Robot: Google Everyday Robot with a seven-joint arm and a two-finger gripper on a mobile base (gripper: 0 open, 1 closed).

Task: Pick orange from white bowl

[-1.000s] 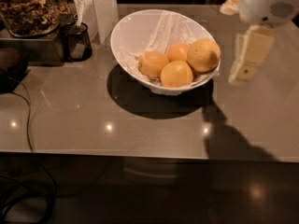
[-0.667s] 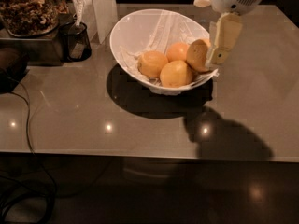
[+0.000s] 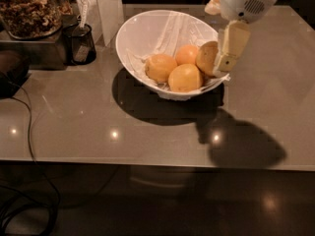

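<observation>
Glossy grey desk [image 3: 88, 122], dim room. White bowl [image 3: 132, 31] mid-desk near far edge. Orange [image 3: 205, 58] at its right rim, beside three smaller fruits [image 3: 183, 77]. Gripper [image 3: 225, 64] against orange, partly covering it; grip state can't tell. Jar [image 3: 29, 9], black cup [image 3: 78, 43] at far-left corner.

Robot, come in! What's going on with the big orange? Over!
Gripper at white bowl right rim, against the orange. Orange in bowl, not lifted. Three smaller fruits crowd its left side.

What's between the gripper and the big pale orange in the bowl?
Nothing visible: in the camera view the gripper, at the white bowl right rim, overlaps the orange.
</observation>
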